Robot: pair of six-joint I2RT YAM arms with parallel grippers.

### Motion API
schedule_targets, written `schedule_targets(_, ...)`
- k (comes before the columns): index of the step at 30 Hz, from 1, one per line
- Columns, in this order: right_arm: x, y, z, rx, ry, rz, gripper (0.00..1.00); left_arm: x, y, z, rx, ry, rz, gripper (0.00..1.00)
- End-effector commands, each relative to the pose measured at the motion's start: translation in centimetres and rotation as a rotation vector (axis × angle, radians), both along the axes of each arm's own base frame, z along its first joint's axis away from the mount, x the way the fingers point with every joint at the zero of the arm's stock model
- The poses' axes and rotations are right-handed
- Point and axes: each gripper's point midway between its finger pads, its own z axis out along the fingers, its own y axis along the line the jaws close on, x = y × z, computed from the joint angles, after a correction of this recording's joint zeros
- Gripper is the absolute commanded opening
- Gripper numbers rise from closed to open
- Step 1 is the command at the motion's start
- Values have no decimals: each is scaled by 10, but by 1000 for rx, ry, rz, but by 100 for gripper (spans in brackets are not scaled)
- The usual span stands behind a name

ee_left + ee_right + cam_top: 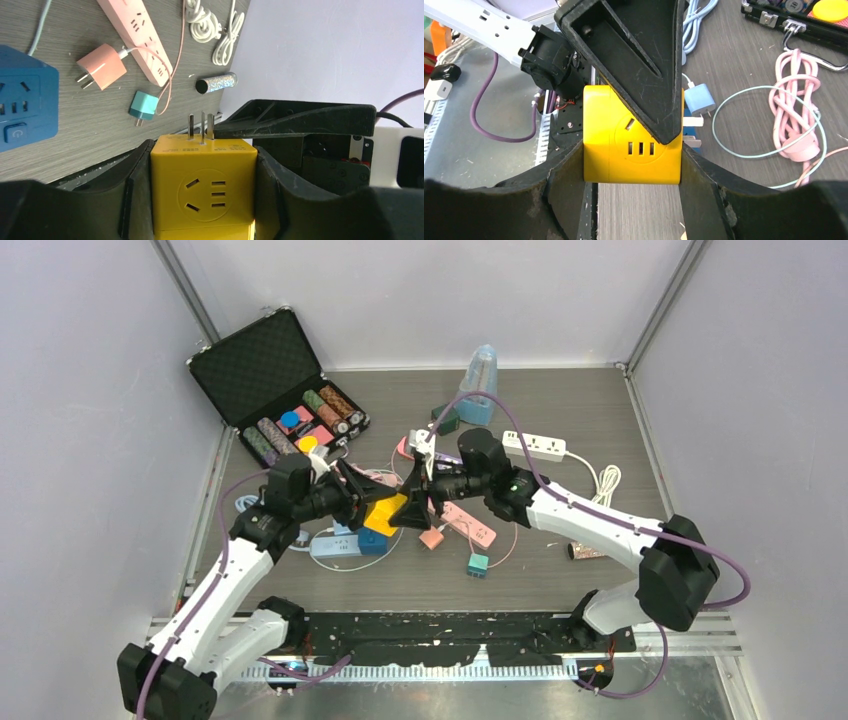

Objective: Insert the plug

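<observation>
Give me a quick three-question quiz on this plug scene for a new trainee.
1. True or false: nothing is gripping the yellow cube adapter.
2. Multiple choice: how many metal prongs stick out of its top face in the left wrist view? A one, B three, C five.
3. Short answer: what colour is the power strip lying next to the small pink charger?

Key
1. False: it sits clamped between the fingers of the left gripper and of the right gripper.
2. B.
3. Pink.
</observation>
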Motion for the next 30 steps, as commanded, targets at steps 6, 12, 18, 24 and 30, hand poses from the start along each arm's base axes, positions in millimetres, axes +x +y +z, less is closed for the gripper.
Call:
schedule_targets(6,13,9,45,91,52,-54,71,6,-1,-8,-11,5,-3,0)
schedule_targets(12,31,-21,63,129,-149,-236,96,9,13,-7,62,70,78,0)
schedule_targets(18,18,-33,80,135,-393,-280,95,1,31,-5,162,212,164,0)
schedule_targets(24,-6,-14,81,64,-599,-318,95,-4,39,0,143,289,254,0)
schedule_targets(30,-2,8,63,-26,-643,-375,95,-8,40,7,101,291,288,0)
